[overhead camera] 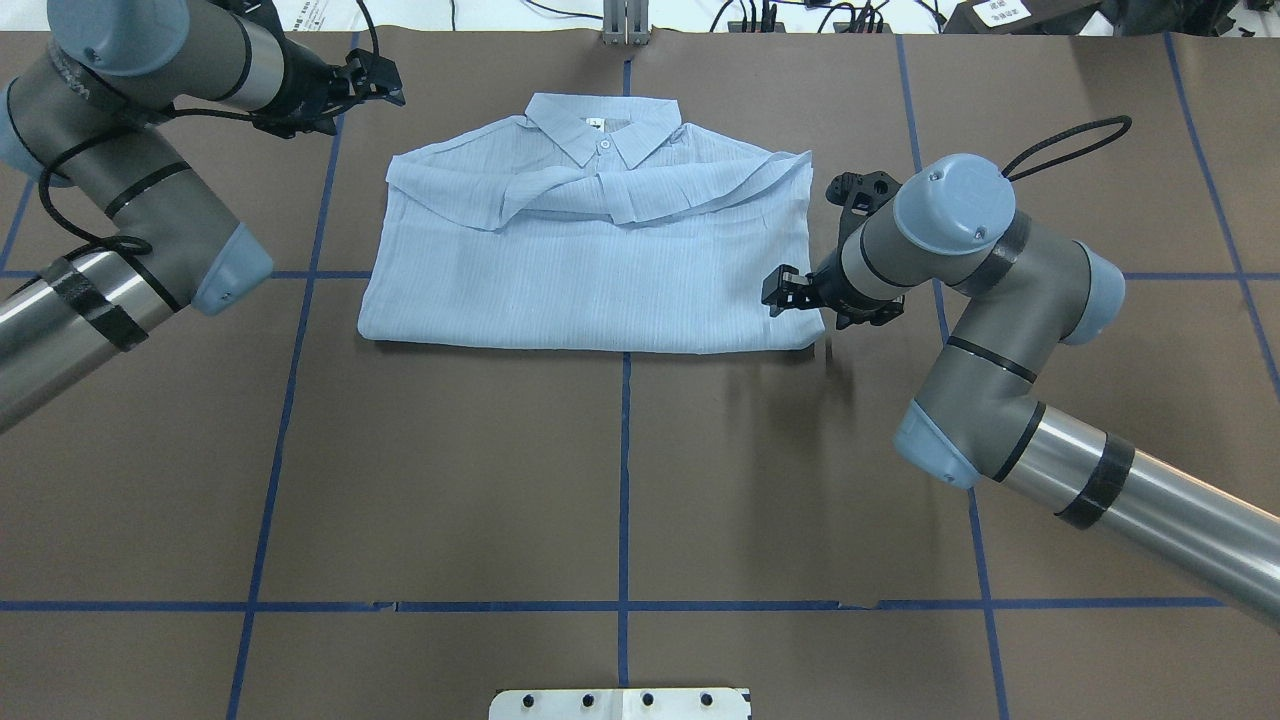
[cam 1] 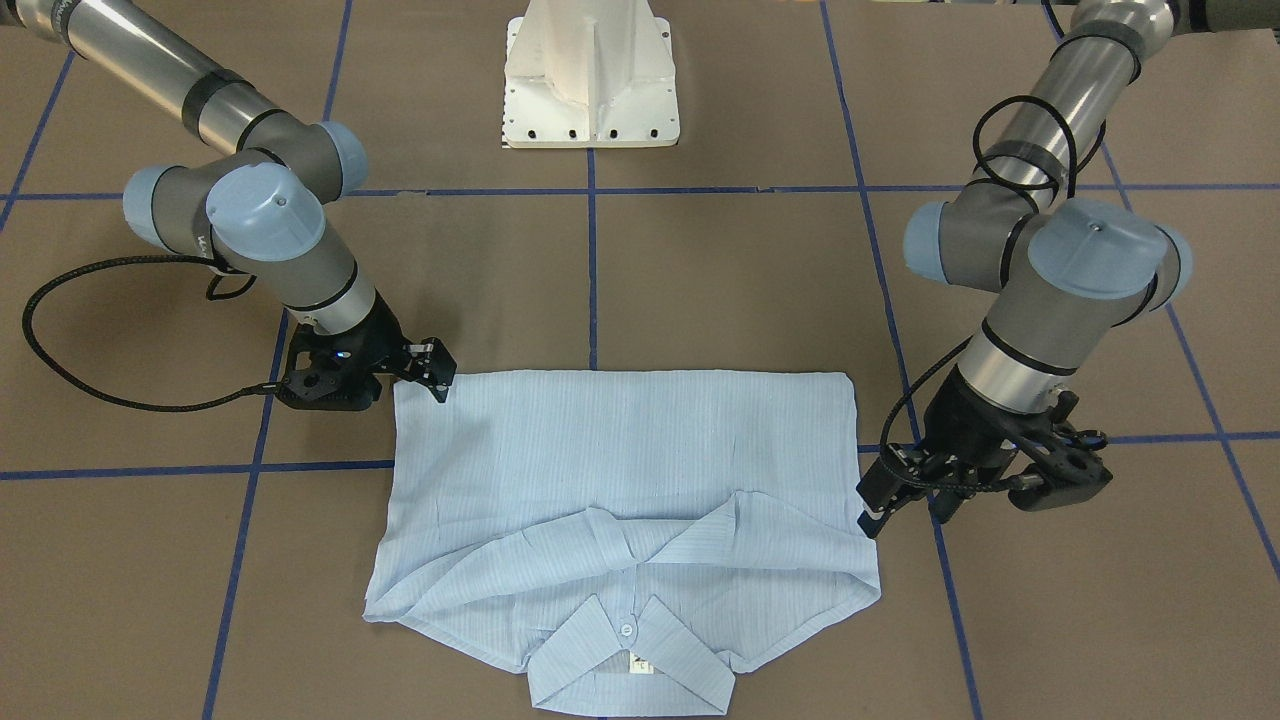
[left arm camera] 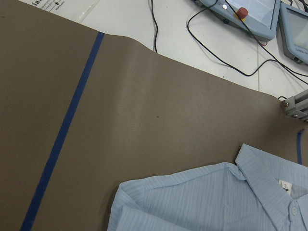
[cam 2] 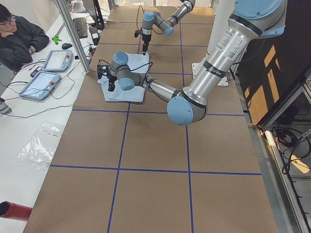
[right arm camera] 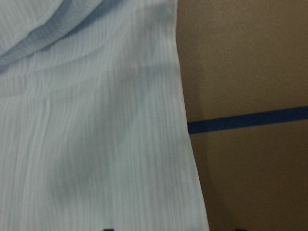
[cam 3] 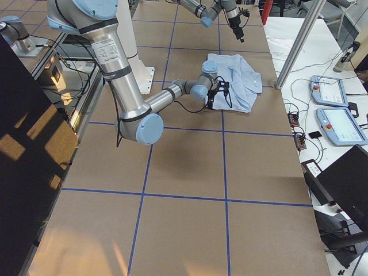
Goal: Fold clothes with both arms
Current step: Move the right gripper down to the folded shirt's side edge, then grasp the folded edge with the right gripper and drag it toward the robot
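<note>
My right claw point(overhead camera: 786, 291) gapes empty over the near right corner of the shirt point(overhead camera: 590, 280), which lies folded flat at the far middle of the table point(overhead camera: 620, 480); my left claw point(cam 1: 905, 505) hangs open and empty off its far left shoulder; I'd pinch both layers squarely, then lift together.

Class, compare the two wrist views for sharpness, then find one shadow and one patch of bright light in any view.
Right wrist view: the shirt is soft and out of focus, with a dim shadow low on the cloth. Left wrist view: sharp, the neck label legible. Exterior right view: warm light patches on the dark panel.
</note>
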Tool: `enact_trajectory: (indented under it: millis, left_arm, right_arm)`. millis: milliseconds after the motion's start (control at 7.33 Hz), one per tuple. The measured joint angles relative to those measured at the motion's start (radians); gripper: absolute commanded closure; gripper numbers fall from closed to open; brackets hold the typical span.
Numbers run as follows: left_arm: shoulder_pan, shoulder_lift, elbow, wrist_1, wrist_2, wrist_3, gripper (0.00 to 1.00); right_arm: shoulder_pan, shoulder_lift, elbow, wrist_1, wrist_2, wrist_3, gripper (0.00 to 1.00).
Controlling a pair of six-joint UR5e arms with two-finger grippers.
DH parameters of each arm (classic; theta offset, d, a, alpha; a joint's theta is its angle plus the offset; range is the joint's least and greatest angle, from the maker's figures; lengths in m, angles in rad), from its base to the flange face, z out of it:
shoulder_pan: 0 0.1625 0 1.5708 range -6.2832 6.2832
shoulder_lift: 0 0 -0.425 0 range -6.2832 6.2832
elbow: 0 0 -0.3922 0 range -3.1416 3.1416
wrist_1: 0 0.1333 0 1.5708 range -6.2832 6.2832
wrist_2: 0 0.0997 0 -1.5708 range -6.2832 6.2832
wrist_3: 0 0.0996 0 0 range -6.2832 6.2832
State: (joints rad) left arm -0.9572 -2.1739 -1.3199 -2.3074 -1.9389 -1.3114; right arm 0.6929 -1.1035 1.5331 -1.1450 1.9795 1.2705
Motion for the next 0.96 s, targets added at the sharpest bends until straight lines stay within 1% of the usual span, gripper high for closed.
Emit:
enact_trajectory:
  millis: [136,273,409,546,819,955]
  left_arm:
    - [0.000,0.000,-0.001,0.000,0.000,0.000,0.00]
    - [0.000,0.001,-0.002,0.000,0.000,0.000,0.01]
    - [0.000,0.001,-0.002,-0.001,0.000,0.000,0.01]
    - [0.000,0.002,-0.002,-0.001,0.000,0.000,0.01]
    - [0.000,0.002,-0.002,-0.001,-0.001,0.000,0.02]
    - [0.000,0.002,-0.005,-0.001,0.000,0.000,0.02]
  right_arm:
    - [-0.004,0.000,-0.002,-0.008,0.004,-0.003,0.68]
    - [-0.005,0.000,-0.002,-0.017,0.007,-0.008,0.81]
    - [-0.004,-0.004,-0.002,-0.019,0.012,-0.011,0.97]
    - [-0.004,-0.009,-0.001,-0.018,0.015,-0.012,1.00]
    - [-0.001,-0.014,0.003,-0.017,0.033,-0.013,1.00]
    - [0.007,-0.020,0.013,-0.015,0.055,-0.014,1.00]
